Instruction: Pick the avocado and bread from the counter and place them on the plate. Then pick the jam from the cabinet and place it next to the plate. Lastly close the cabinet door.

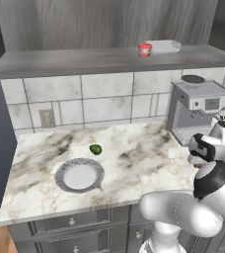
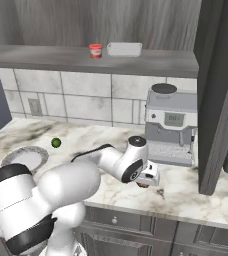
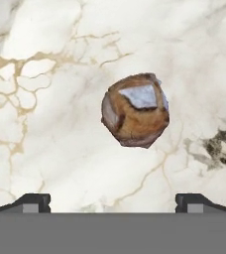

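So the pincer (image 3: 113, 203) is spread wide with nothing in it, pointing straight down at the counter (image 1: 134, 163). In the hand view the bread (image 3: 135, 110) sits on bare marble ahead of the two tips, a bit right of centre, with open stone all round it and nothing crowding it. From the right base view the hand hangs low over the counter just in front of the coffee machine (image 2: 172, 125), so that side is tight; the front edge of the counter is near on the other side.

The plate (image 1: 79, 175) is over on the left part of the slab, close to the front edge, with the avocado (image 1: 95, 148) just behind it and slightly to the right, not touching. Plenty of free marble between those two and the hand.

The jam (image 1: 144, 49) stands on the cabinet (image 1: 104, 20) shelf beside a white tray (image 1: 164, 46). The cabinet door (image 2: 218, 95) stands swung out on the right.
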Motion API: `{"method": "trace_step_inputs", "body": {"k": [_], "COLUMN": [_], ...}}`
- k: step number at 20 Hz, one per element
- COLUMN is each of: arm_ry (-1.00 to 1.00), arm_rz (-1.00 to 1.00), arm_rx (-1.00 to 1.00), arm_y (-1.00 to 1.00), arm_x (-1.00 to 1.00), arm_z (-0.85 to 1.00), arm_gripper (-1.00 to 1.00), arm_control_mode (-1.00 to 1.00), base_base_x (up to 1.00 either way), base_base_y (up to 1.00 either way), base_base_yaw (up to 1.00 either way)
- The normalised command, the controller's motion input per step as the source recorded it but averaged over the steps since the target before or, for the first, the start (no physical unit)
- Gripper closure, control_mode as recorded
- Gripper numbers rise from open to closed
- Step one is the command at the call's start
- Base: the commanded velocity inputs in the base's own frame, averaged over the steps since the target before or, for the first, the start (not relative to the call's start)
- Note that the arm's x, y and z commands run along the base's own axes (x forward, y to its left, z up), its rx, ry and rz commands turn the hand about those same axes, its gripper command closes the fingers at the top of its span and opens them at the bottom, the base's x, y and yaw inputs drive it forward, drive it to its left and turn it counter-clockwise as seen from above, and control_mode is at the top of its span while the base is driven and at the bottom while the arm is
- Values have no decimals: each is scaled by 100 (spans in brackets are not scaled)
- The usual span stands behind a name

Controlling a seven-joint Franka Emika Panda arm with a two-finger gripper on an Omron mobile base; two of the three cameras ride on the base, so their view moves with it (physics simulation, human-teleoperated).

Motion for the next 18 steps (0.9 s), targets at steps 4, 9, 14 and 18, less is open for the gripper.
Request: {"method": "trace_step_inputs", "body": {"k": [4, 9, 14, 18], "arm_ry": [0, 0, 0, 0], "arm_rz": [0, 0, 0, 0], "arm_rx": [0, 0, 0, 0], "arm_y": [-8, -7, -5, -13], "arm_x": [13, 16, 16, 10], "arm_z": [-11, -7, -5, -5], "arm_gripper": [-100, -100, -100, -100], "arm_control_mode": [-100, -100, -100, -100], "base_base_x": [0, 0, 0, 0], "base_base_y": [0, 0, 0, 0], "base_base_yaw": [0, 0, 0, 0]}}
